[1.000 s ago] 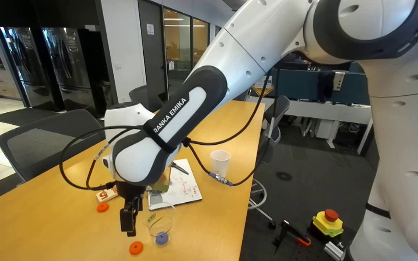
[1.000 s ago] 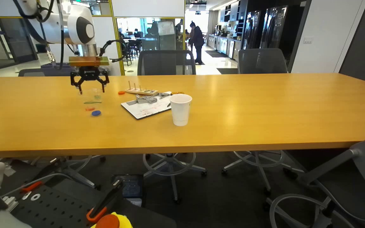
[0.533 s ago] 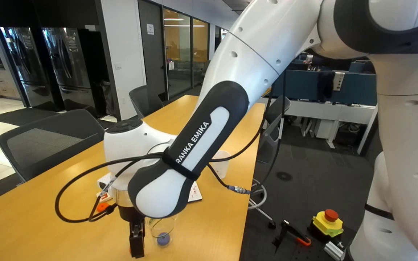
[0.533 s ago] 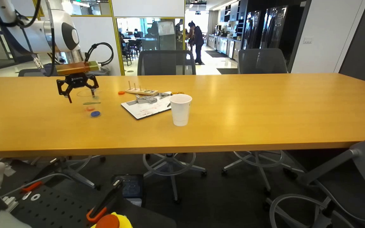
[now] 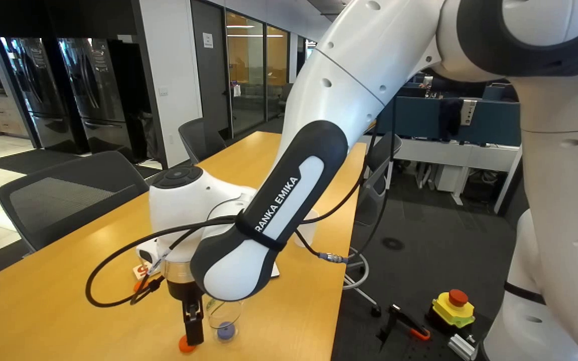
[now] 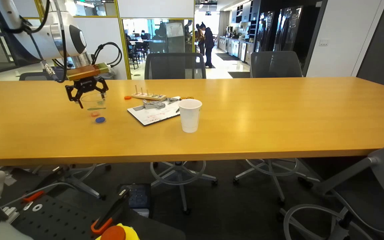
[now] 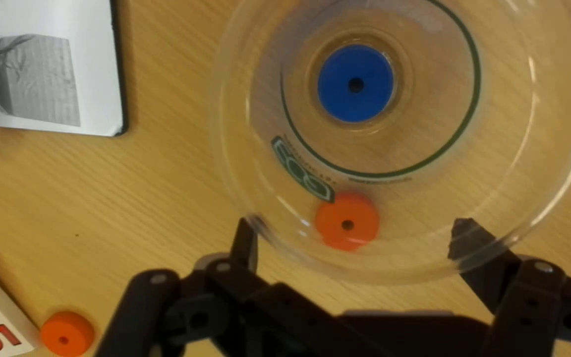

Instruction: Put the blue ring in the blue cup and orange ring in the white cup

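Note:
The blue ring (image 7: pixel 337 94) lies at the bottom of the see-through cup (image 7: pixel 477 74), which stands upright; both show in an exterior view, ring (image 5: pixel 226 331) and cup (image 5: pixel 223 311). An orange ring (image 7: pixel 335 210) lies on the table beside the cup, seen through its wall. A second orange ring (image 7: pixel 70 325) lies farther off. My gripper (image 7: pixel 355 223) is open and empty, its fingers apart at the cup's near rim, on either side of the nearer orange ring; whether they touch the cup I cannot tell. The white cup (image 6: pixel 190 116) stands upright, away from my gripper, outside the wrist view.
A whiteboard (image 6: pixel 155 115) with a grey taped item lies between the cups. A wooden peg board (image 6: pixel 148 96) stands behind it, close to the second orange ring. The table's edge (image 6: pixel 192 159) runs in front of the white cup. Chairs stand around the table.
My gripper has come down toward the table beside the see-through cup and tilted, then moved slightly sideways. The see-through cup with its ring has shifted very slightly.

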### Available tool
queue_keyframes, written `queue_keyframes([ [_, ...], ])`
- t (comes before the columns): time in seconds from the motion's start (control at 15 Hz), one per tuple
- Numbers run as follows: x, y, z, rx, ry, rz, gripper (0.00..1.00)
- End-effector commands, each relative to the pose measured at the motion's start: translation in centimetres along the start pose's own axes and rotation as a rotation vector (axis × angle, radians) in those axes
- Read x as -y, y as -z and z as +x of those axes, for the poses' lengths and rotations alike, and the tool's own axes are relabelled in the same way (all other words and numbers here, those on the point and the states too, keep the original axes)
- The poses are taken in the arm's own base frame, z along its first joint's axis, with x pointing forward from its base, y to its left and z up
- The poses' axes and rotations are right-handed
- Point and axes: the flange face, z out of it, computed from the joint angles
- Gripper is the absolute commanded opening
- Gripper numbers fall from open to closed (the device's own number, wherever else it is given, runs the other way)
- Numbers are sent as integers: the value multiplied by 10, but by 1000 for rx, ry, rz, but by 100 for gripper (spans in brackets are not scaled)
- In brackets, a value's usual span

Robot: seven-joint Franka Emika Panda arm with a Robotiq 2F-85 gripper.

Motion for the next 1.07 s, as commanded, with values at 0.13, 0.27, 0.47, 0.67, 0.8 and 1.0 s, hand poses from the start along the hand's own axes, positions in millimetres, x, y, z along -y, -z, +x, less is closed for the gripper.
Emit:
queue_keyframes([
  [0.13,-14,-2,16,-16,-8,-18,100],
  [0.27,-17,-5,21,-18,-11,-10,100],
  [0.47,-23,-14,25,-14,-17,-3,100],
  [0.67,-29,-25,25,-5,-27,8,100],
  [0.8,-33,-31,25,2,-33,20,100],
  [1.0,-36,-39,22,8,-42,44,100],
])
